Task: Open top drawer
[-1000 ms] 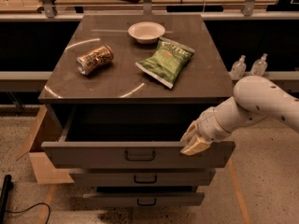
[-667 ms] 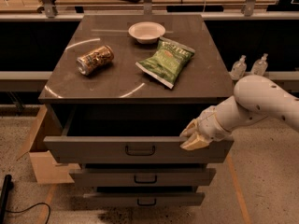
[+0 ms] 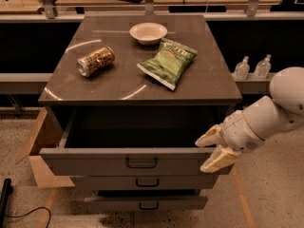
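The top drawer (image 3: 118, 161) is a wide grey drawer with a small dark loop handle (image 3: 141, 163). It stands pulled out from the cabinet, and its deep, dark inside shows nothing in it. My gripper (image 3: 212, 150) is at the right end of the drawer front. Its cream fingers (image 3: 219, 160) are spread apart, one above the front's top edge and one in front of it. The white arm reaches in from the right.
Two smaller grey drawers (image 3: 142, 182) sit slightly open below. On the cabinet top (image 3: 118, 84) lie a tipped can (image 3: 95, 61), a green chip bag (image 3: 168, 63) and a white bowl (image 3: 148, 32). A cardboard box (image 3: 40, 141) stands at the left, and two bottles (image 3: 251, 68) stand on a ledge at the right.
My gripper has shifted a little to the right and toward the camera along the drawer front's right end. The drawer has come out slightly further.
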You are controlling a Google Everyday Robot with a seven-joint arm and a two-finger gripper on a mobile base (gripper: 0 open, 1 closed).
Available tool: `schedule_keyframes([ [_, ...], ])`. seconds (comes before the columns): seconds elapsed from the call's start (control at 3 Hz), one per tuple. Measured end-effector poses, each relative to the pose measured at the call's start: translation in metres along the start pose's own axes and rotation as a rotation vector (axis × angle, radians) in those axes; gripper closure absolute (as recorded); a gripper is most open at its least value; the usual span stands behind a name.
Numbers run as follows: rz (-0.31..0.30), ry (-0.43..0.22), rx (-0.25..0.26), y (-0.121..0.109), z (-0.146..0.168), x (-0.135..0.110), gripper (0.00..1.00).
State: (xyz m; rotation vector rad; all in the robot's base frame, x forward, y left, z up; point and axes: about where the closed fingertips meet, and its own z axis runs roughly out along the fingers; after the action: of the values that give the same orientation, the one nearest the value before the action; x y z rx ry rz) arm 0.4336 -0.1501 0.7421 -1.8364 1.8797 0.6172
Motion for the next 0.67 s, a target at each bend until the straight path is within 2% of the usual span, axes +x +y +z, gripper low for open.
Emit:
schedule_keyframes([
  [0.33,0.039,-0.018,-0.002,0.024,-0.036,-0.008,0.15],
  [0.67,0.054,-0.04,0.017,0.026,-0.048,-0.013,0.38],
])
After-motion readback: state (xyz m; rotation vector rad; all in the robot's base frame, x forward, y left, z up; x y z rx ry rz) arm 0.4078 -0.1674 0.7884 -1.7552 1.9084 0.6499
